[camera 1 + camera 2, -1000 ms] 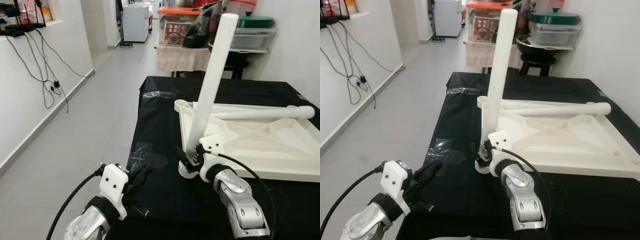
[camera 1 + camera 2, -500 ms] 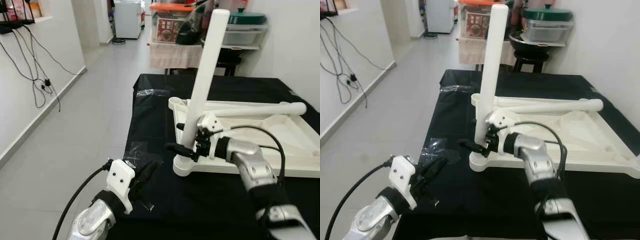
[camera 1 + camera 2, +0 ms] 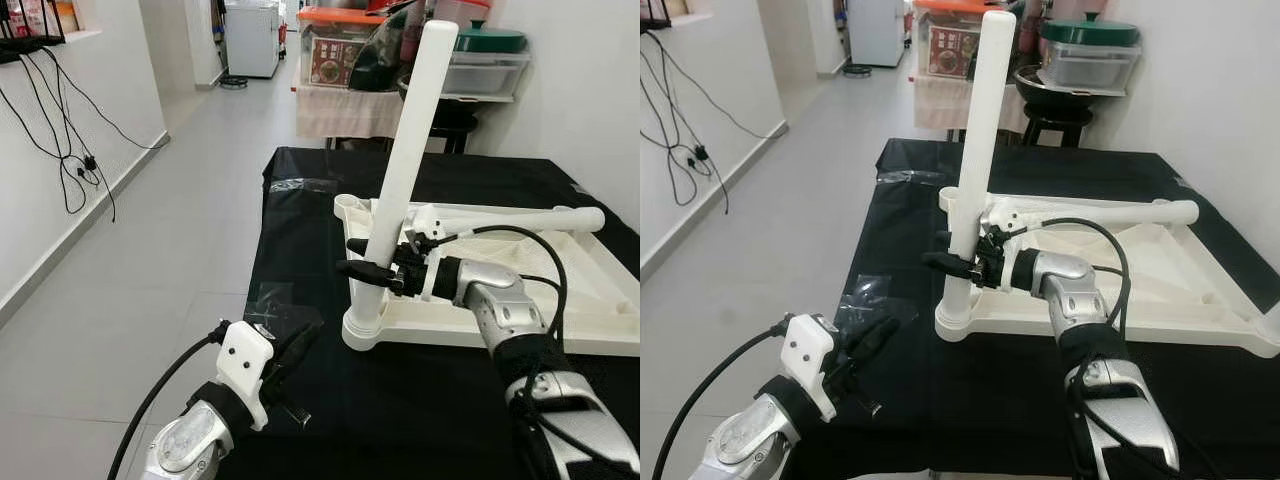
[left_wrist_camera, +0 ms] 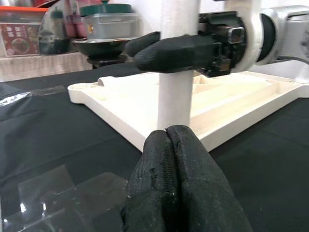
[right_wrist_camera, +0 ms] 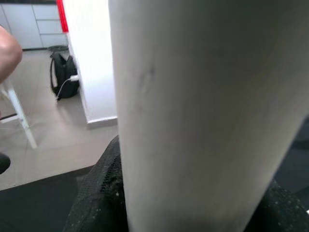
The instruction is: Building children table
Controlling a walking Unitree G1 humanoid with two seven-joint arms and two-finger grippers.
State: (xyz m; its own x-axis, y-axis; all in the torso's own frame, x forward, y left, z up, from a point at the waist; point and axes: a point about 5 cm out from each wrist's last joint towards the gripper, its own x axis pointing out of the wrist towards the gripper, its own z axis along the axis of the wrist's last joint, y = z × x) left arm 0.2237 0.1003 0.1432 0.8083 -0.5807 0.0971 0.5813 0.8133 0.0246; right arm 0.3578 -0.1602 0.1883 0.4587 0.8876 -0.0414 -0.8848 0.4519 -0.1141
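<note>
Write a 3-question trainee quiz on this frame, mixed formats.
1. True or false: the right gripper grips the upright white plastic table leg standing in the near corner socket of the upside-down white plastic tabletop.
2. Multiple choice: the left gripper is (A) shut and empty, low at the table's near edge; (B) holding the second white leg; (C) pressing on the tabletop.
3. Fill in: the second white leg lies on its side across the ____.

Key: 1 true. 2 A. 3 tabletop.
</note>
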